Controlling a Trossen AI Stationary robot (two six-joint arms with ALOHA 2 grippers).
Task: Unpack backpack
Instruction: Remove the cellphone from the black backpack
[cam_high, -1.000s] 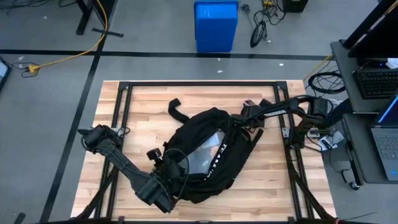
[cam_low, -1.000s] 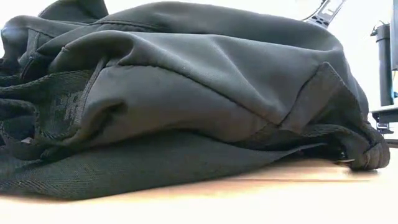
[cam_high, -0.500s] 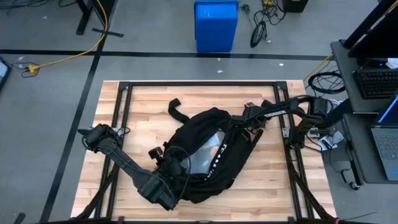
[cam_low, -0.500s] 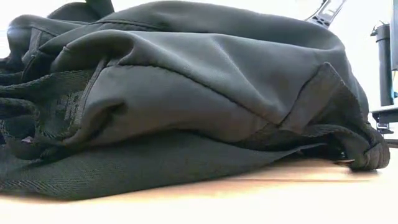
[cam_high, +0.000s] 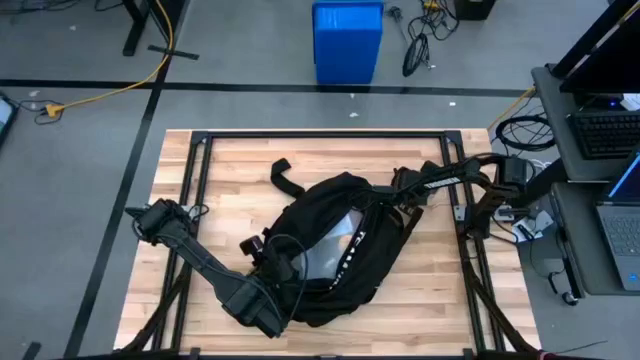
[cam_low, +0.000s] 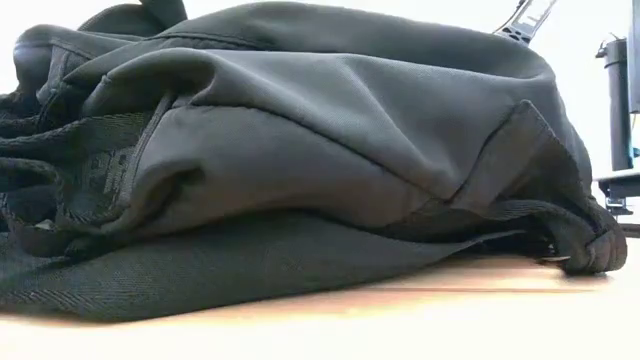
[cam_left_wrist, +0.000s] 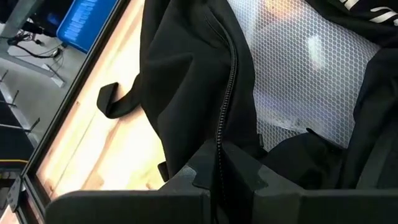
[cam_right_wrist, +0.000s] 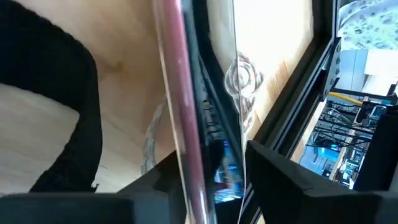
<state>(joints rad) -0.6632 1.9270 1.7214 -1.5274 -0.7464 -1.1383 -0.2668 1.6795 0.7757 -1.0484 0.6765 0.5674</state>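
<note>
Black backpack (cam_high: 335, 250) unzipped, white mesh lining (cam_left_wrist: 298, 74) exposed; both hands' grip unclear.

Backpack (cam_high: 335, 245) black, white mesh lining; table (cam_high: 440, 290) light wood; bin (cam_high: 347, 40) blue.

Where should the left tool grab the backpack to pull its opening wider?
Probably the zipper edge of the backpack flap beside the white mesh lining, coming from the near-left where the left tool sits; that edge stands up as a thin, pinchable fold.
</note>
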